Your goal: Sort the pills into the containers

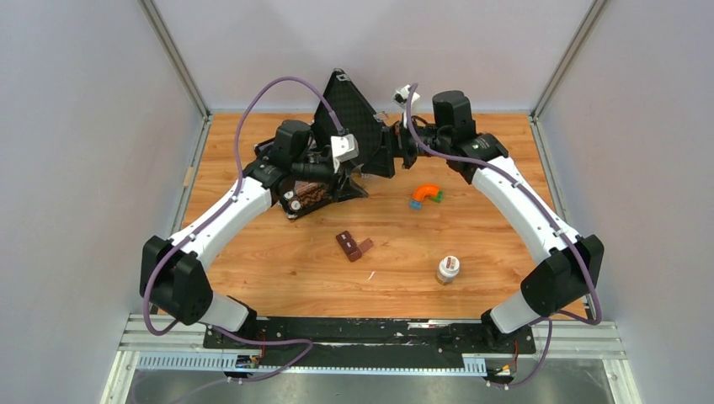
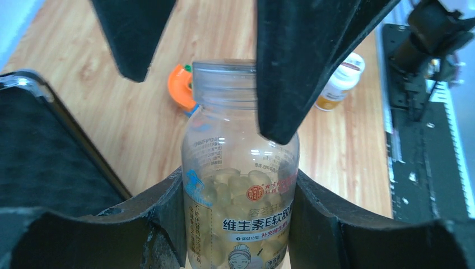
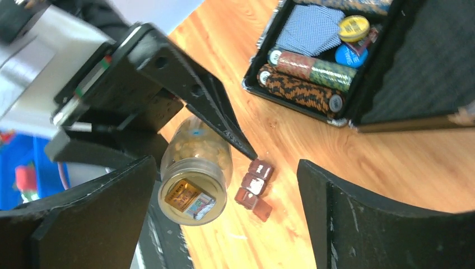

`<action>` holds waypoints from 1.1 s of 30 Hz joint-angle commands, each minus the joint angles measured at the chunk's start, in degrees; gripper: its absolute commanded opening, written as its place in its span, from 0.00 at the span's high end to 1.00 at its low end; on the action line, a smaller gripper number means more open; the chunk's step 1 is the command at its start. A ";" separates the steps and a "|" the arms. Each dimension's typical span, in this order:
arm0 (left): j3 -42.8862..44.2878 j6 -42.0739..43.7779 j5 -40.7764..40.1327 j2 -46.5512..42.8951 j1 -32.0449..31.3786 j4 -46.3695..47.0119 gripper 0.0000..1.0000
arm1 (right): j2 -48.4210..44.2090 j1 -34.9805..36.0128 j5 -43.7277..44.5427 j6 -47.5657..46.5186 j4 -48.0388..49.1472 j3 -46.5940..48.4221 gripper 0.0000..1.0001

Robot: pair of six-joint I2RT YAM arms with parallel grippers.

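Left gripper (image 2: 206, 109) clamped on one clear pill bottle (image 2: 241, 185), capped and part full of yellow softgels, held above the wooden table (image 1: 278, 269) just in front of one black case (image 1: 358, 126), lid up, chips and cards inside. Mid-table: one strip of containers (image 1: 352, 245), three joined brown compartments, lying free and apart from both arms. Further right, one orange curved piece (image 1: 428, 193), one small white-capped bottle (image 1: 448, 269); right gripper (image 3: 227, 162) beside the case, jaws wide apart, nothing held.
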 commanded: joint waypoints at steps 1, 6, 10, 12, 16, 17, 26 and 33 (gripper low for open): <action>-2.25 -4.64 -8.18 -1.60 -0.12 12.59 1.00 | -1.87 0.03 12.93 20.15 4.34 0.04 0.02; -4.89 -9.48 -12.70 -2.88 -0.95 20.54 1.00 | -1.76 0.63 21.20 37.90 4.65 -1.29 0.21; -6.08 -14.36 -15.13 -2.81 -1.73 24.12 1.00 | -2.13 0.85 23.78 42.54 4.74 -1.72 0.29; -6.58 -16.24 -15.86 -2.64 -1.82 26.21 1.00 | -2.34 0.90 23.68 43.60 5.30 -1.99 0.31; -6.83 -18.09 -16.16 -2.21 -1.91 27.29 1.00 | -1.17 0.90 21.30 44.29 6.05 -1.38 0.41; -6.83 -18.18 -16.25 -2.08 -1.92 27.21 1.00 | -0.80 0.90 20.65 44.28 6.09 -1.14 0.41; -6.11 -17.40 -14.77 -1.60 -1.92 25.00 1.00 | 0.02 0.73 15.25 39.10 7.99 -0.93 0.45; -3.89 -19.13 -9.16 -1.94 -1.91 21.23 1.00 | -0.20 -0.52 6.32 26.39 8.35 -2.64 0.86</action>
